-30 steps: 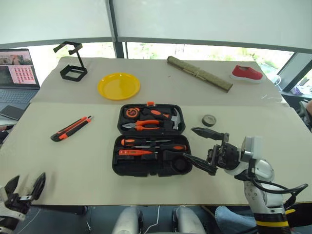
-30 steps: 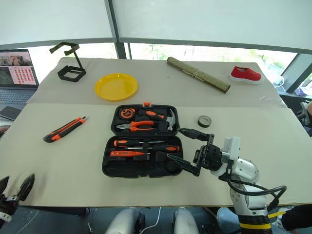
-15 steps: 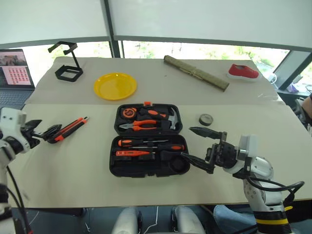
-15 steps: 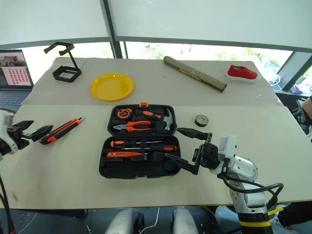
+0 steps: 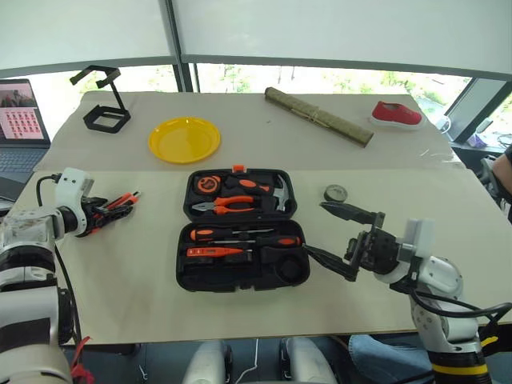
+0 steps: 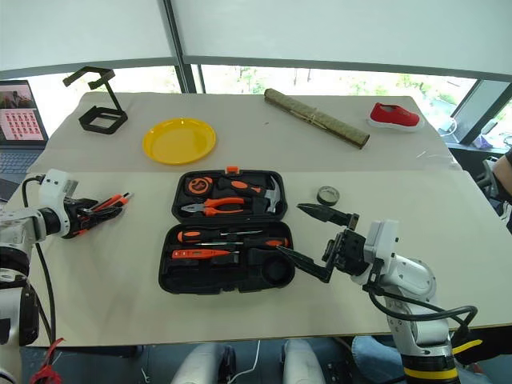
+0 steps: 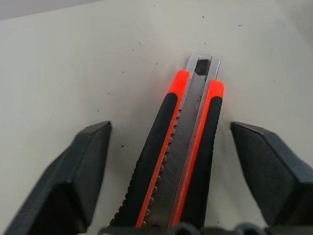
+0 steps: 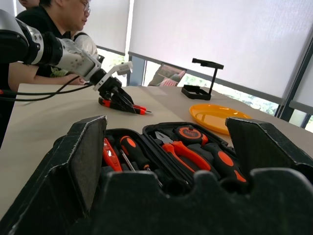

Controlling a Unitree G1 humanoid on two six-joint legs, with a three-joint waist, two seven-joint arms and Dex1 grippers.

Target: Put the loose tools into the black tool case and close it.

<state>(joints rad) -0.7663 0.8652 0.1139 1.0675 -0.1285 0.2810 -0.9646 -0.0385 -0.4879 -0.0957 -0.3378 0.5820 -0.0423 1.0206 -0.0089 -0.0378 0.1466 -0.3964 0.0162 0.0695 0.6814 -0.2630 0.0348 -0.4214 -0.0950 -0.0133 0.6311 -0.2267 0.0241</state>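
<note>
We see our left gripper (image 5: pixel 102 210) down at the utility knife (image 7: pixel 178 156), which lies on the beige table (image 5: pixel 144 288) well out to the left of the black tool case (image 5: pixel 240 232). In the left wrist view the knife runs straight up the middle between our two black fingers (image 7: pixel 73 171), its steel blade tip pointing away from the wrist. The fingers stand apart on either side of the handle, with bare table showing in both gaps, so the jaws are spread around the knife and not pressed on it.

Our right gripper (image 5: pixel 340 236) hovers just beside the case's right edge with its fingers spread wide, nothing between them. The small grey tape roll (image 5: pixel 336 193) lies on the table just beyond its far finger.

The case lies open between the two grippers. In the half nearer us sit two orange-and-black screwdrivers (image 5: pixel 240 237) and the small orange tester screwdriver (image 5: pixel 214 251). The far half holds the pliers (image 5: pixel 232 206), a hammer (image 5: pixel 280 192) and a round orange tape measure (image 5: pixel 211 184).

Farther off than the left gripper stand a yellow plate (image 5: pixel 184 138) and a black wire stand (image 5: pixel 102 100). A laptop (image 5: pixel 20 112) is off to its left, its screen text too small to read. We can make out no brand or lettering on any tool.
</note>
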